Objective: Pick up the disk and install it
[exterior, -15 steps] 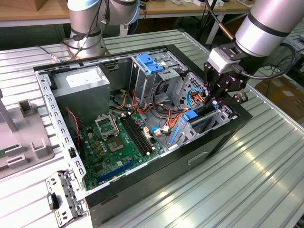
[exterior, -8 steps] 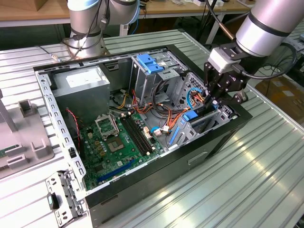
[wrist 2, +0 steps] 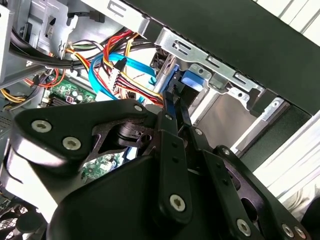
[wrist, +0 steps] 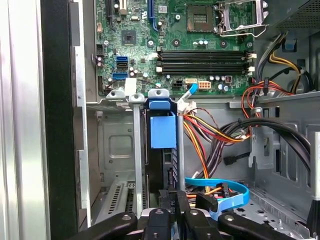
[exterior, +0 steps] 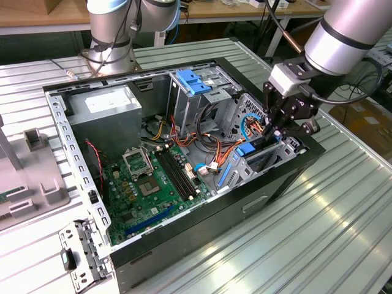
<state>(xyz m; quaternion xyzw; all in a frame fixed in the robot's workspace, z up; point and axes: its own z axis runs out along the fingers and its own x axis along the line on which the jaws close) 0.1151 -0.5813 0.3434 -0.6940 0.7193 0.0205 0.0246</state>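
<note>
The disk stands on edge inside the metal drive cage at the front corner of the open computer case, on the exterior view's right. In the first wrist view I see it as a thin dark slab behind a blue plastic tab. My gripper reaches down into the cage, its two black fingers pressed close on the disk's near edge. The second wrist view shows the fingers closed around the thin blue-edged disk. In the exterior view the gripper reaches down into the cage.
Orange, red and yellow cables and a blue flat cable crowd the space beside the cage. The green motherboard, a grey power supply box and an upper bay with a blue latch fill the case. A grey fixture sits at the exterior view's left.
</note>
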